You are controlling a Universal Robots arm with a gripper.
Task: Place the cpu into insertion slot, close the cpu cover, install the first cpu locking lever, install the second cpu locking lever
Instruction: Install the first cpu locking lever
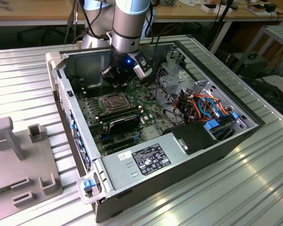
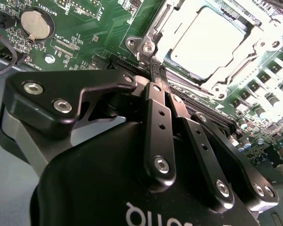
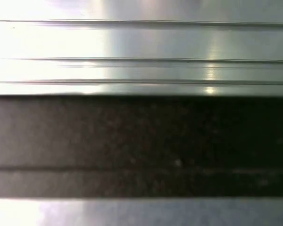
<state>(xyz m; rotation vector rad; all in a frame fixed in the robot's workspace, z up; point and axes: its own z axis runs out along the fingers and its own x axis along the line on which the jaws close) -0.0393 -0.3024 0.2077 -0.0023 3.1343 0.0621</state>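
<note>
In the exterior view an open computer case lies on a ribbed metal table. The insertion slot (image 1: 112, 101) sits on the green board inside it. My gripper (image 1: 118, 85) hangs just behind the slot, low over the board. In the second wrist view the cpu (image 2: 207, 40) lies flat in the slot, its dull silver top facing up. The cpu cover (image 2: 233, 70) frames it, lying down around the chip. A thin metal lever (image 2: 153, 26) runs along one side of the socket. My gripper (image 2: 156, 74) is shut, its black fingers meeting at the socket's corner by that lever's end.
Black memory sticks and a black card (image 1: 125, 123) lie in front of the slot. A power supply (image 1: 146, 157) and a bundle of coloured cables (image 1: 207, 106) fill the exterior view's right. A coin battery (image 2: 35, 24) sits on the board. A grey fixture (image 1: 19, 155) stands outside the case.
</note>
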